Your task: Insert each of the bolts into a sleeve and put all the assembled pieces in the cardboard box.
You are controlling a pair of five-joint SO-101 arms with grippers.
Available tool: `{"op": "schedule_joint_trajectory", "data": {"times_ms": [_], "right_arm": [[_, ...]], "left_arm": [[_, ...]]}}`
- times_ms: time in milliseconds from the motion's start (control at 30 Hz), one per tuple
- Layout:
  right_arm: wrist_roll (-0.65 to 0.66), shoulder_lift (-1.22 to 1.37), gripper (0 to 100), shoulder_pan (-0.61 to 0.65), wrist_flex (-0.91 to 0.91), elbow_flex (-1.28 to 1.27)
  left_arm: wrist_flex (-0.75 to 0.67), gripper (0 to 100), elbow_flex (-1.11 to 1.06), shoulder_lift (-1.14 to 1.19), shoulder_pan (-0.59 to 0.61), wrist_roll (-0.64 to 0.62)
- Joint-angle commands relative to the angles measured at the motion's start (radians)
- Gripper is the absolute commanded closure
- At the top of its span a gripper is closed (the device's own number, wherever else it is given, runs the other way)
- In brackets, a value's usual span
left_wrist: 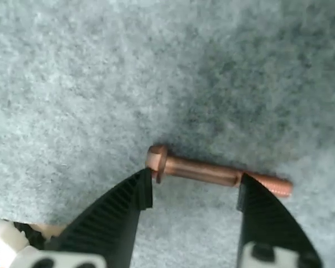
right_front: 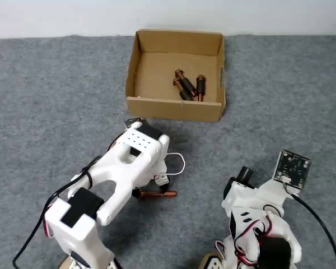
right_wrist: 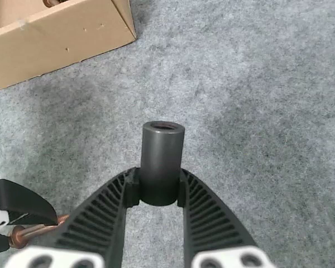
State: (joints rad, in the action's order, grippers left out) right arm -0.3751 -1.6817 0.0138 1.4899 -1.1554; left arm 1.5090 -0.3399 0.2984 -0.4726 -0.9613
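High view: the cardboard box (right_front: 173, 109) sits at the far middle of the grey-covered bench (right_front: 50, 95), open at the top, with three assembled pieces (right_front: 187, 85) lying close together on its floor. Near the front of the bench, well apart from the box, the left gripper (right_front: 148, 188) points down over a copper bolt (right_front: 158, 194) that lies flat on the cover. The right arm (right_front: 257, 213) stands beside it, with a dark sleeve (right_front: 245, 174) poking out from its front end towards the box.

Left wrist view: the bolt (left_wrist: 204, 170) lies on its side on the bench, its flanged head at one end and its threaded tip at the other. The left gripper (left_wrist: 194, 188) is spread open, with one fingertip just beside the head and the other against the shank near the threads. Whether they press on the bolt cannot be told.

Right wrist view: the right gripper (right_wrist: 159, 194) is clamped on the sleeve (right_wrist: 162, 159), which stands out between the fingers with its hollow end facing towards the camera and up. A corner of the box (right_wrist: 56, 42) lies beyond it. At the picture's edge, the bolt (right_wrist: 30, 233) shows next to a black finger of the left gripper.
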Motion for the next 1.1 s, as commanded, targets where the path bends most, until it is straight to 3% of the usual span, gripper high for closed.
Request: {"op": "schedule_joint_trajectory", "data": {"times_ms": [0,167,433,767,1067], "right_arm": [[0.012,-0.004,99.1,-0.007,-0.024,0.006],[0.012,-0.004,99.1,-0.007,-0.024,0.005],[0.012,-0.004,99.1,-0.007,-0.024,0.005],[0.012,-0.004,99.1,-0.007,-0.024,0.005],[0.012,-0.004,99.1,-0.007,-0.024,0.005]], "left_arm": [[0.034,73,0.062,-0.014,0.0,-0.015],[0.091,73,0.154,-0.11,0.041,-0.011],[0.244,73,0.183,-0.183,-0.078,0.012],[0.204,72,0.134,-0.083,-0.071,0.011],[0.064,72,0.136,0.072,0.015,0.011]]}}
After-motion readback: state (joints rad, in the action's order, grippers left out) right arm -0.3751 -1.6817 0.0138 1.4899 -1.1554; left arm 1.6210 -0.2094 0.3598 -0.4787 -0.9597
